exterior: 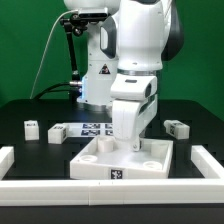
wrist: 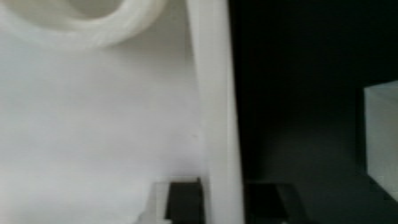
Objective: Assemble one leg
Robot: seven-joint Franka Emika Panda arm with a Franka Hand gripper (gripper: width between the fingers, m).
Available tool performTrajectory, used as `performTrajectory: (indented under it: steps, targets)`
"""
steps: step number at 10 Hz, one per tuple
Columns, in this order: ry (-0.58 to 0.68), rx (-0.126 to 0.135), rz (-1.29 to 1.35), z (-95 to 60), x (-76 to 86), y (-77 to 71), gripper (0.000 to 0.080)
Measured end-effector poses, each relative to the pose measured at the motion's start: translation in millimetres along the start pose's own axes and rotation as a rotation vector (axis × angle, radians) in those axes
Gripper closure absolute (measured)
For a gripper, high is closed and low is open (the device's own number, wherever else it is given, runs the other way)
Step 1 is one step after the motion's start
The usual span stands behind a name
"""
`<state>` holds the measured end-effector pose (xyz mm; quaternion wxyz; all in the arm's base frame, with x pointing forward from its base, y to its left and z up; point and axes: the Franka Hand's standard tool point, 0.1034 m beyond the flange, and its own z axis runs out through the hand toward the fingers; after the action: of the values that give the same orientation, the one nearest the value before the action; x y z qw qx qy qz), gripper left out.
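- The white robot arm [exterior: 140, 40] fills the middle of the exterior view and reaches straight down from 12 o'clock onto the furniture part below it.
- The black table [exterior: 30, 150] carries everything. A white border rail [exterior: 205, 162] runs along its edges at 3, 6 and 9 o'clock.
- The white tray-like piece [exterior: 150, 160] lies flat at the centre, recessed side up. A small tag [exterior: 116, 176] sits on its edge at 6 o'clock. In the wrist view, its floor [wrist: 89, 120], a round socket [wrist: 89, 20] and a raised rim [wrist: 214, 100] show close up.
- The marker board [exterior: 92, 128] lies flat just beyond the tray, towards 11 o'clock.
- The gripper [exterior: 128, 142] stands at the tray's far part.
- In the wrist view, the dark fingers [wrist: 173, 203] sit one on each side of the rim. I cannot tell whether the claw actually pinches the rim or merely straddles it.
- The outer leg [exterior: 32, 126] rests on the table at 9 o'clock, well apart from the tray, with its tag facing the camera.
- The inner leg [exterior: 58, 132] lies just beside the marker board, between the outer leg and the board.
- The third leg [exterior: 177, 127] sits at 2 o'clock of the tray, clear of the claw.
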<state>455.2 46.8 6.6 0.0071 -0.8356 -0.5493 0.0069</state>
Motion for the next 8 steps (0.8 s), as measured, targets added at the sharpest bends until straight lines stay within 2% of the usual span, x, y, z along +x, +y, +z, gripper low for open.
performTrajectory:
  steps: [6,8]
  targets:
    - [0.000,0.000,-0.002,0.0,-0.3,0.1,0.0742]
    - [-0.017,0.005,-0.247,-2.1,-0.8,4.6,0.0742]
